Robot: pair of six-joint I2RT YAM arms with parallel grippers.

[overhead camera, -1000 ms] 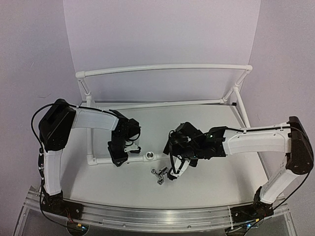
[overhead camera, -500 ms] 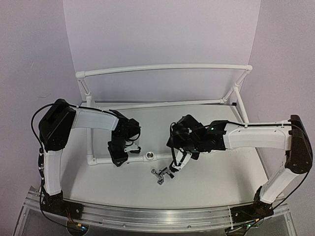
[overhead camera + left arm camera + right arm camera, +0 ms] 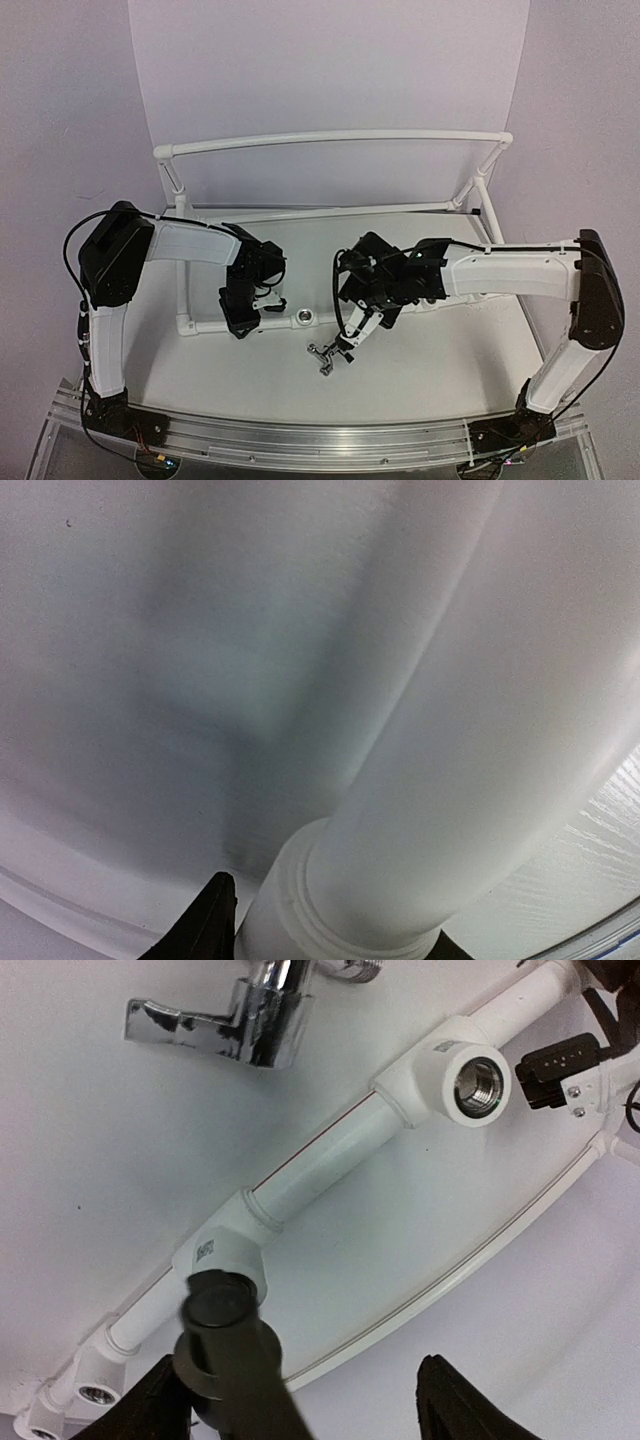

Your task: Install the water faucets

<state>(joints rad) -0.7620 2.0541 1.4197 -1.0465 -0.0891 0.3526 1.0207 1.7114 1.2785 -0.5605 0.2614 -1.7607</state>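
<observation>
Down on the white table [image 3: 430, 375], a chrome water faucet [image 3: 240, 1015] lies on its side, free of any grip, just beyond the fingertips of the right claw [image 3: 305, 1405]. We see that claw's fingers spread apart, clamped on nothing. A blurred dark cylinder [image 3: 225, 1345] stands between them, close to one finger, and we cannot tell what it is. Behind the cylinder sits a tee fitting [image 3: 215, 1255] of the white pipe frame [image 3: 330, 1155], and further along it an open threaded socket [image 3: 480, 1080]. The left claw [image 3: 240, 320] is closed around the frame's near pipe, just beside that socket.
</observation>
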